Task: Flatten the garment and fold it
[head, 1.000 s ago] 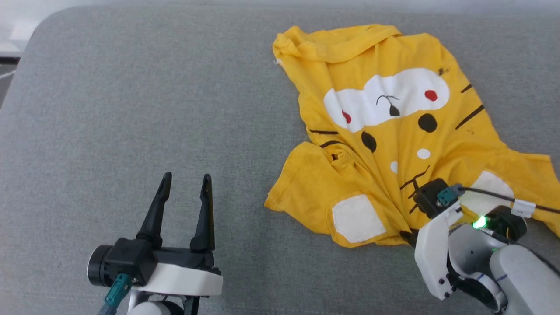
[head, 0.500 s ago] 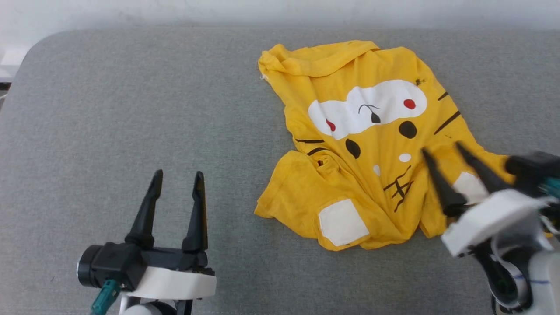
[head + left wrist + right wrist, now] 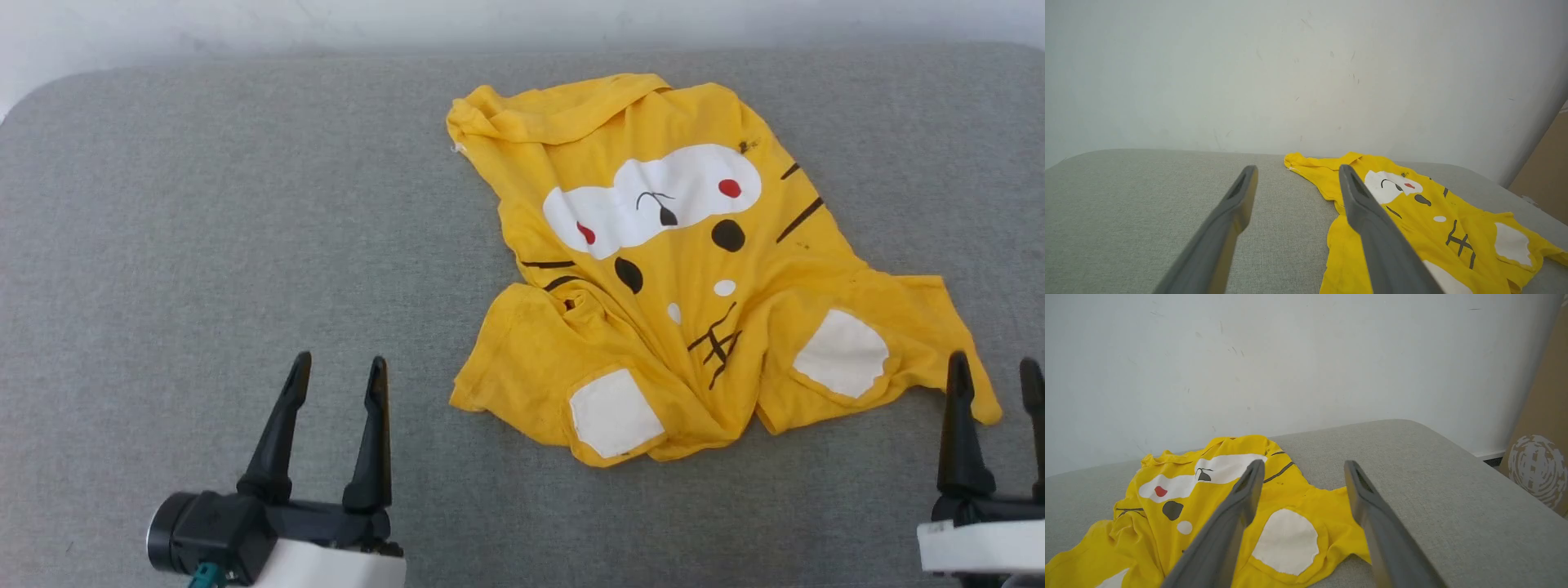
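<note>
Black right gripper (image 3: pixel 994 363): jaws wide apart and empty; a second earlier it was shut, low on the near edge (image 3: pixel 694 429) of the shirt (image 3: pixel 678 269), and it had since let go and drawn back.
left gripper (image 3: pixel 340 363): fingers spread wide, holding nothing, posed as it was a second earlier.
shirt: yellow, print up, loose on the grey cushion (image 3: pixel 204 204); ahead and left of the right fingers, ahead and well right of the left fingers, touching neither pair.
sleeve (image 3: pixel 914 327): nearest cloth to the right fingers, its corner just beyond their tips; no longer under the arm, it lay open and fairly flat, white patch (image 3: pixel 841 353) showing.
near edge: puckered between the two white patches, creases running away from the fingers toward the stripes (image 3: pixel 718 343).
other sleeve (image 3: pixel 522 359): ahead and right of the left fingers, rumpled where it met the body.
far edge (image 3: pixel 555 114): furthest from both fingertip pairs, rolled over on itself.
view: the head view had shifted, so the shirt's slide across it was no move of the cloth.
meaning: one tug looked finished; flattening seemed only partly done, folding not begun; the rolled far edge and the pucker likely needed fresh grasps.
</note>
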`<state>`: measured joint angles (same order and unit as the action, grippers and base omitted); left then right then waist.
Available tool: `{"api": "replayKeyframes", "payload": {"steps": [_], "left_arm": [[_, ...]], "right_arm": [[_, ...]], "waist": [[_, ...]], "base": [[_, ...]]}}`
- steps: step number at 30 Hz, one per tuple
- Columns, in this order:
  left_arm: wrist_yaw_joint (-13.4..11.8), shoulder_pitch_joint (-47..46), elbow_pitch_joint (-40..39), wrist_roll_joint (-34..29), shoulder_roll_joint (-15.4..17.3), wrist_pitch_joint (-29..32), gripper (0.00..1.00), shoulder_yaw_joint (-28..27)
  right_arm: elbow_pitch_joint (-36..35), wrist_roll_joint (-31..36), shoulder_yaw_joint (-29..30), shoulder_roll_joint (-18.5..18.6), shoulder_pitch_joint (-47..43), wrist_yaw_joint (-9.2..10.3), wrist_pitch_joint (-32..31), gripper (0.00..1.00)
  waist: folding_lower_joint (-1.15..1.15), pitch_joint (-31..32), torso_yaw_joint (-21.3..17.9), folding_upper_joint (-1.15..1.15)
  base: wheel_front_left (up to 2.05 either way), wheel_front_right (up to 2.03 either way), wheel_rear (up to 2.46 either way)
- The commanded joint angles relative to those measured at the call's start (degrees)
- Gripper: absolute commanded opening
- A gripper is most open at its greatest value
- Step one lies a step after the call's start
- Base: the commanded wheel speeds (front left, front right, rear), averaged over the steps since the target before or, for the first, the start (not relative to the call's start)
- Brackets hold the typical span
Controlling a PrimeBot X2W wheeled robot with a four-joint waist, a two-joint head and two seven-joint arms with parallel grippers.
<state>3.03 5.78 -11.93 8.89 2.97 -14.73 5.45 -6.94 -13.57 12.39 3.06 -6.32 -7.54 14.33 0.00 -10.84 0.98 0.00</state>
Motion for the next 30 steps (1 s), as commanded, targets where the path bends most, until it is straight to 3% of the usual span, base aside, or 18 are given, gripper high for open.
{"api": "replayKeyframes", "payload": {"steps": [1, 9, 15, 23, 30], "left_arm": [[0.1, 0.9, 0.1, -0.4, -0.1, -0.3, 1.0, -0.1], [-0.2, 1.8, 2.0, -1.8, -0.1, -0.3, 1.0, 0.3], [2.4, -4.8, 7.0, -3.7, 2.5, 1.1, 1.0, 3.9], [4.3, -19.2, 14.8, -1.8, 6.9, 19.7, 1.0, 11.4], [4.4, -27.1, 22.7, 4.0, 6.9, 30.4, 1.0, 14.7]], "right_arm": [[0.7, -0.7, 0.1, -0.2, -0.8, 0.05, 0.5, 1.0], [0.4, -2.6, -0.7, -0.2, -1.8, 0.05, 0.6, 1.0], [0.0, -2.2, 0.0, -0.2, -0.8, 0.05, 0.7, 1.0], [1.2, -2.3, -1.2, -0.2, 0.1, 0.05, 0.7, 1.0], [2.1, -2.3, -1.9, -0.2, 0.8, 0.05, 0.7, 1.0]], "waist": [[0.0, 0.2, -0.4, 0.0], [0.0, 0.6, -1.2, 0.0], [0.0, -0.4, -0.2, 0.0], [0.0, -2.1, 0.7, 0.0], [0.0, -3.7, 0.3, 0.0]], "base": [[0.0, 0.0, 0.0], [0.0, 0.0, 0.0], [0.0, 0.0, 0.0], [0.0, 0.0, 0.0], [0.0, 0.0, 0.0]]}}
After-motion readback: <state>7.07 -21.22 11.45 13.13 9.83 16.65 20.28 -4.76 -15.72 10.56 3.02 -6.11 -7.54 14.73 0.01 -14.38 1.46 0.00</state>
